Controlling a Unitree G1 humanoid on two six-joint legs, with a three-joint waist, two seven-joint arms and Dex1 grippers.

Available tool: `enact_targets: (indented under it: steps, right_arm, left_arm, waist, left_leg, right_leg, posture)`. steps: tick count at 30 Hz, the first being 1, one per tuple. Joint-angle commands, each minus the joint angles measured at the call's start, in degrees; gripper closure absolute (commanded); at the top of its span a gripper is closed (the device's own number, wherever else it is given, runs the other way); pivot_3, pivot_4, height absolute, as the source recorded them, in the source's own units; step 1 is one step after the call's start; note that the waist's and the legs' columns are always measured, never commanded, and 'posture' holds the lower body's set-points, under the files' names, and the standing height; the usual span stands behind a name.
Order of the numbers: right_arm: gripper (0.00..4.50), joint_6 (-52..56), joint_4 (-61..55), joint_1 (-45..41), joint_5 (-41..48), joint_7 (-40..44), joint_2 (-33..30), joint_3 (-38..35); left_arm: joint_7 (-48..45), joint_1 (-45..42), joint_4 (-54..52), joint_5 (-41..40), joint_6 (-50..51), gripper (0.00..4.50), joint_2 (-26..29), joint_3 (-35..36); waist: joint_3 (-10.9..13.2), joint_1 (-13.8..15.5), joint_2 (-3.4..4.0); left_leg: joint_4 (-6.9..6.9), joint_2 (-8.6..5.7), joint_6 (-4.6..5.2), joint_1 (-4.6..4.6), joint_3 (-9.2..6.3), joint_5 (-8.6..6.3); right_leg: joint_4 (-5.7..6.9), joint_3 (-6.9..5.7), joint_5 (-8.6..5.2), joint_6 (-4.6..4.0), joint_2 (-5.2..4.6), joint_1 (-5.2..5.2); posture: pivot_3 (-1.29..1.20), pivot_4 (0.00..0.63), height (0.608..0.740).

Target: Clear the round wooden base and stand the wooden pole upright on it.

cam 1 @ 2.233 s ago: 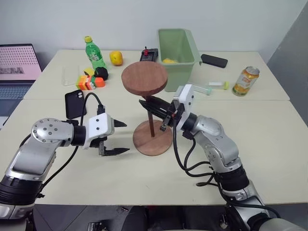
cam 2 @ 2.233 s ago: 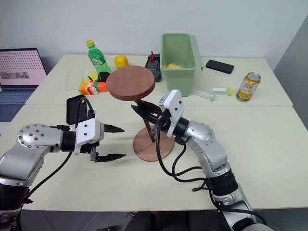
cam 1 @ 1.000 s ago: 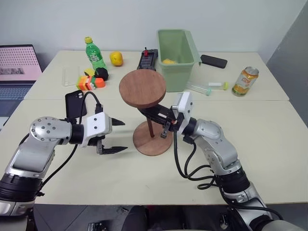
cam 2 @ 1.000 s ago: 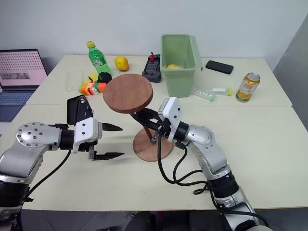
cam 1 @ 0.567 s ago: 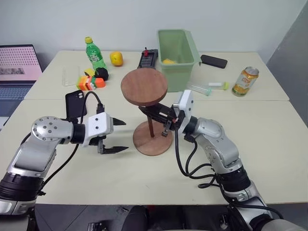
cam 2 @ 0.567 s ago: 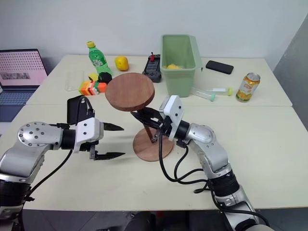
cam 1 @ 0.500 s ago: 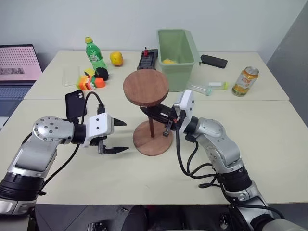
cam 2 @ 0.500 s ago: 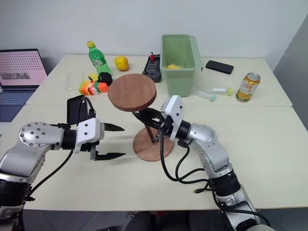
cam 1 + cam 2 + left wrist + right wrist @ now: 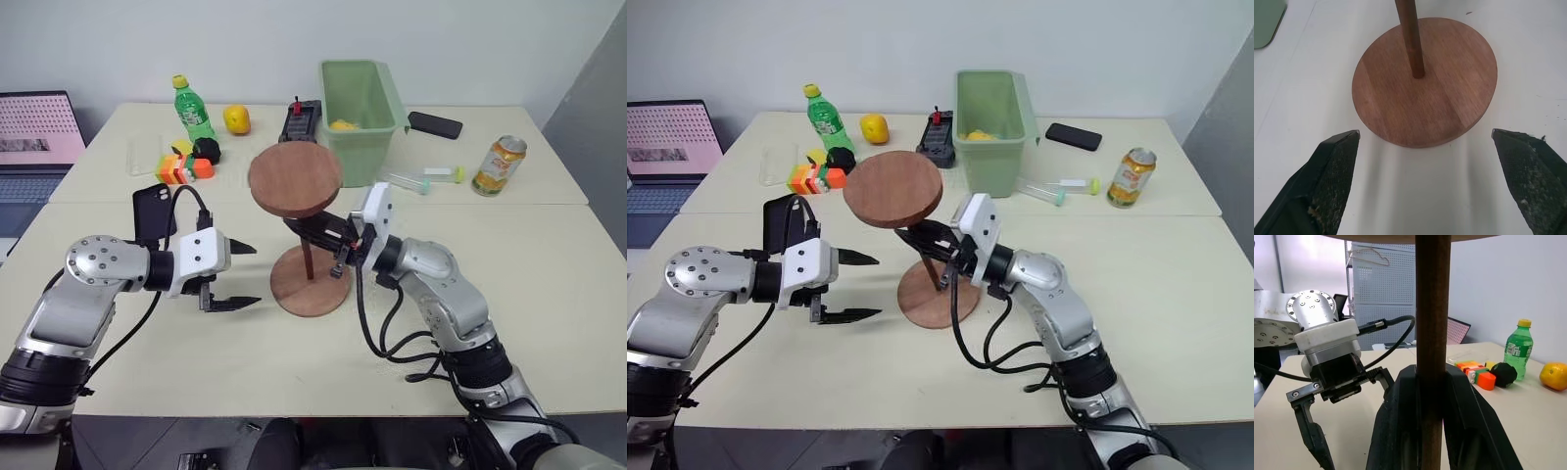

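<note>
Gripping the wooden pole (image 9: 309,257) upright — right gripper (image 9: 312,226) sideways.

Two cream tables (image 9: 549,294) abut along a seam; plain white wall (image 9: 470,39) at twelve o'clock, grey panel (image 9: 602,98) at two o'clock.

At the far side of the table (image 9: 549,294) stands a green plastic bin (image 9: 361,103) with something yellow inside. To its left lie a black tool with a red handle (image 9: 302,116), an orange (image 9: 236,118) and a green soda bottle (image 9: 192,108). Coloured blocks (image 9: 183,168) sit beside a black phone (image 9: 151,210). On the right are a drink can (image 9: 499,164), a clear tube (image 9: 423,177) and a 2nd black phone (image 9: 436,124). A laptop (image 9: 37,132) sits far left.
</note>
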Motion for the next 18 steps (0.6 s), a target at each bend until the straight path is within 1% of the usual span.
enact_targets:
  steps: [1, 9, 10, 13, 18]
  right_arm:
    - [4.26, 1.01, 4.22, 1.11, -4.22, -2.17, -0.07, 2.53]
    - [4.26, 2.13, 8.37, 2.89, -5.3, -3.86, -0.85, 1.94]
    - [4.26, 2.44, 8.57, 3.1, -5.17, -4.09, -1.0, 1.71]
    - [4.26, 3.01, 8.72, 3.34, -4.97, -4.49, -1.21, 1.4]
    - [4.26, 6.01, 9.07, 3.21, -4.82, -5.21, -1.07, 1.38]
  left_arm:
    - [-0.05, -0.41, -0.5, -0.03, -0.69, 0.0, 0.0, 0.51]
    - [0.1, 0.04, -0.34, -0.1, -0.87, 0.0, -0.15, 0.67]
    - [0.13, 0.1, -0.38, -0.11, -0.88, 0.0, -0.16, 0.69]
    - [0.11, 0.21, -0.47, -0.23, -0.75, 0.0, -0.22, 0.74]
    - [0.13, 0.27, -0.96, -0.54, -0.26, 0.0, -0.47, 0.67]
  waist:
    - [-0.03, 0.0, -0.01]
    - [-0.35, 0.04, 0.01]
    - [-0.35, 0.08, 0.02]
    - [-0.35, 0.29, 0.02]
    - [-0.36, 0.68, 0.05]
  left_leg:
    - [0.0, 0.0, 0.0, 0.0, -0.01, 0.0]
    - [0.0, -0.01, 0.01, 0.2, -0.01, 0.0]
    - [0.0, -0.01, 0.01, 0.31, -0.01, 0.0]
    - [-0.13, -0.01, 0.04, 1.05, -0.07, -0.02]
    - [-0.3, -0.03, 0.05, 1.75, -0.08, -0.03]
  right_leg:
    - [0.0, 0.0, 0.0, 0.0, 0.0, 0.0]
    - [0.03, 0.0, 0.0, 0.0, 0.01, 0.18]
    - [0.02, -0.01, 0.0, 0.0, 0.01, 0.29]
    - [-0.21, -0.06, -0.06, -0.06, 0.04, 1.1]
    - [-0.48, -0.07, -0.09, -0.08, 0.15, 1.86]
  posture:
    - [0.0, 0.15, 0.74]
    - [0.0, 0.15, 0.74]
    - [0.0, 0.15, 0.74]
    - [0.0, 0.15, 0.74]
    - [0.0, 0.15, 0.74]
